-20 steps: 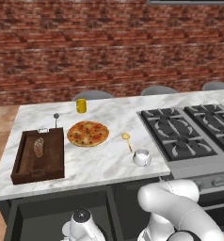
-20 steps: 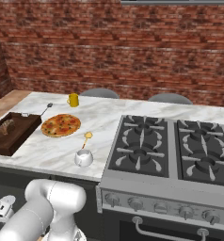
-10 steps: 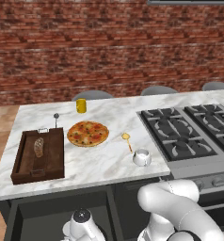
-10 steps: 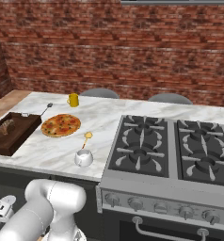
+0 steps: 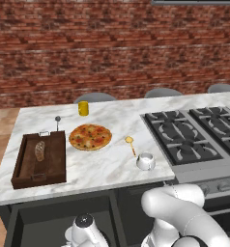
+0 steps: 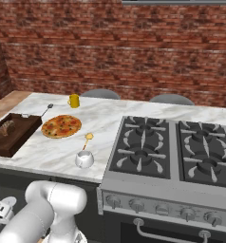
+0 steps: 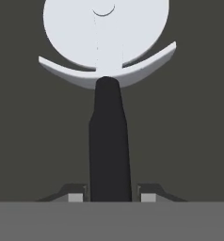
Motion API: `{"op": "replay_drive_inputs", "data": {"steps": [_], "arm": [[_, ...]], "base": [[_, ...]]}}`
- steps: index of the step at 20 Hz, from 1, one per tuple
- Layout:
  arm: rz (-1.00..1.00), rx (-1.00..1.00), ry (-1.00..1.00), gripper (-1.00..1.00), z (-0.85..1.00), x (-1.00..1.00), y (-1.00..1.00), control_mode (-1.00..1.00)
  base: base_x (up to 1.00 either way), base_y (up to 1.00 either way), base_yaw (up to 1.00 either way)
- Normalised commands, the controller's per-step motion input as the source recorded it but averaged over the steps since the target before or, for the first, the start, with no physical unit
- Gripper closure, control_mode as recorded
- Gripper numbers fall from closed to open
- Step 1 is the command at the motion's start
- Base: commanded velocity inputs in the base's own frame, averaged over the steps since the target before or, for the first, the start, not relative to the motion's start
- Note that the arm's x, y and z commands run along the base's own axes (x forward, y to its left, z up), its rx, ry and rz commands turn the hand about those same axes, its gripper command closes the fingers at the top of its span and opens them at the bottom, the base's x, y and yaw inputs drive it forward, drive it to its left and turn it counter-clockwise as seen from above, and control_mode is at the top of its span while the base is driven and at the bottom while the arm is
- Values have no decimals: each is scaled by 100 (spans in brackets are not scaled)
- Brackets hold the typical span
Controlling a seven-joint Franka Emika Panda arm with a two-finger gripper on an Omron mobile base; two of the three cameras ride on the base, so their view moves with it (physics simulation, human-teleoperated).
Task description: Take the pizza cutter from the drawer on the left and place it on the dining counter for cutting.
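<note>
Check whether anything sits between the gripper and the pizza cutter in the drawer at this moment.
Nothing visible does. In the hand view the gripper has a finger on each side of the pizza cutter, clear of its black handle, with only the dark floor of the drawer around it.

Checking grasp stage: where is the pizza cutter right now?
In the hand view, the pizza cutter lies on the dark drawer floor, its black handle between the open jaws.
</note>
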Motion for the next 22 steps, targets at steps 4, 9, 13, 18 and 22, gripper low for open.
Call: {"op": "replay_drive_inputs", "data": {"steps": [4,9,13,18,22], "arm": [[3,0,1,100,33,-28,0,-100],[0,0,4,100,52,-36,0,-100],[0,0,0,100,65,-42,0,-100],[0,0,-4,100,63,-50,0,-100],[0,0,-7,100,72,-46,0,-100]], "base": [[0,0,0],[0,0,0],[0,0,0],[0,0,0],[0,0,0]]}}
